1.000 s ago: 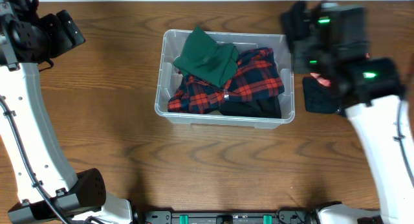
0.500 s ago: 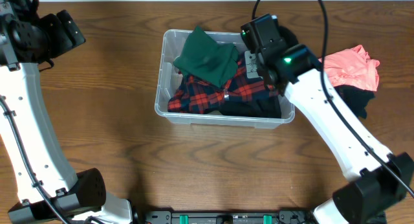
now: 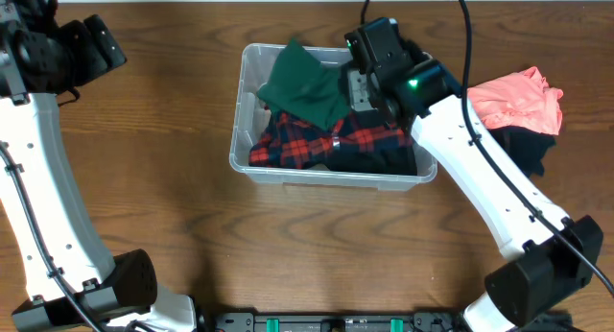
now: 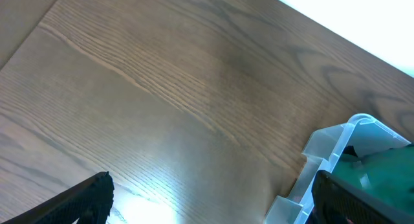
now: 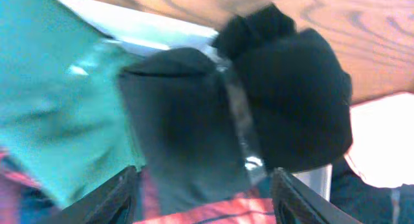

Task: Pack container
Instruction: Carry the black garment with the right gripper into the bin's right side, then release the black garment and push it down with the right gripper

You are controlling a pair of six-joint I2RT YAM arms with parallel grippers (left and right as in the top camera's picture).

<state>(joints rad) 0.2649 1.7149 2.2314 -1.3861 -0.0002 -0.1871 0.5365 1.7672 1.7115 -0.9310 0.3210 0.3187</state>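
On the wooden table (image 3: 144,178), the clear container (image 3: 331,177) sits at centre, within reach of both arms. It is heaped with a green garment (image 3: 307,83), a red plaid shirt (image 3: 288,145) and dark cloth. The right gripper (image 5: 206,195) hangs over its far right corner with jaws spread, a black bundle (image 5: 284,101) just beyond them, apparently being let go; the green heap crowds that spot. The left gripper (image 4: 223,201), wide open and empty, waits well left over bare wood. A pink garment (image 3: 518,97) and black clothing (image 3: 532,148) lie outside, right.

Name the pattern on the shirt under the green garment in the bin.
Red-and-navy plaid shirt, clearest in the overhead view.
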